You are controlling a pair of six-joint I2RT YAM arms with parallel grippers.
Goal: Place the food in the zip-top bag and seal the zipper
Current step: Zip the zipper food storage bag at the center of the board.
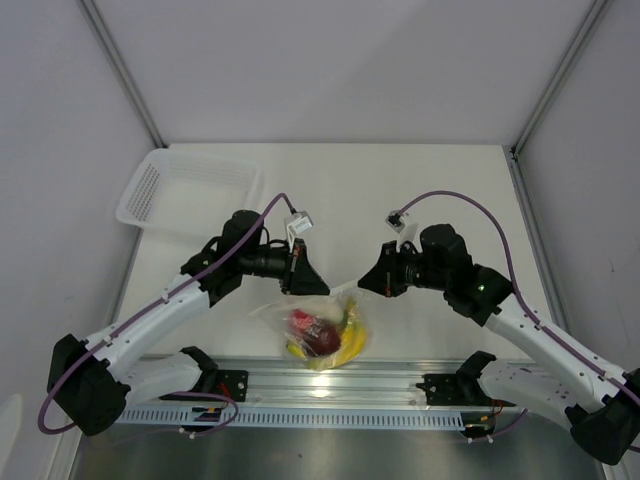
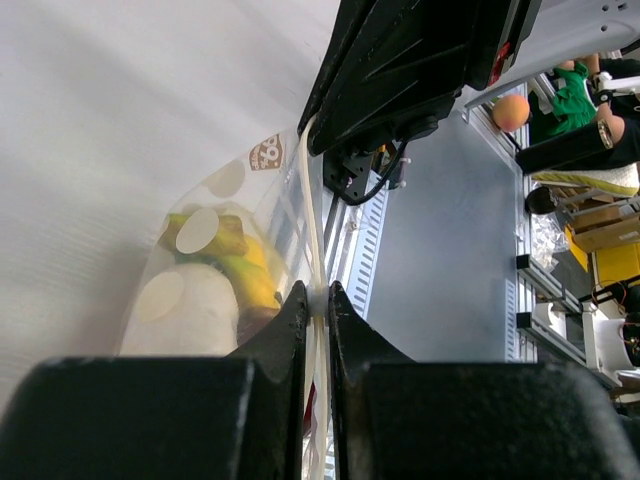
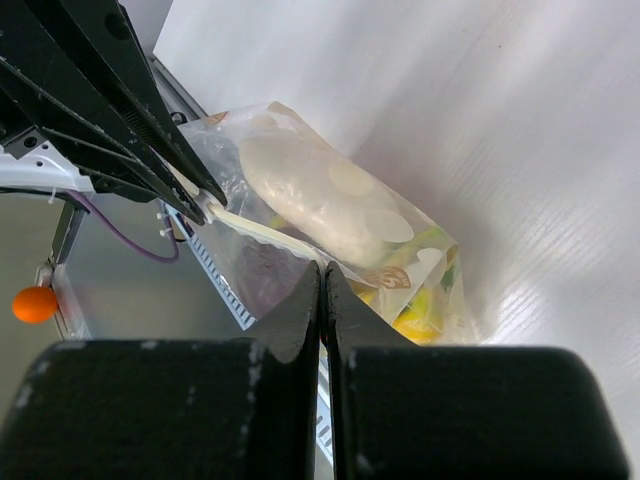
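Left arm (image 1: 160,305), right arm (image 1: 540,325) converging, jaws pinching zipper (image 2: 313,220)

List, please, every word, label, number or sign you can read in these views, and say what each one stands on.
Nothing here reads clearly enough to quote.
On the zip-top bag, left wrist view: a brown printed emblem with characters in it, too blurred to read.
On the same bag, right wrist view: a brown print, blurred and unreadable.
On the metal rail, top view: a small sticker, too small to read.
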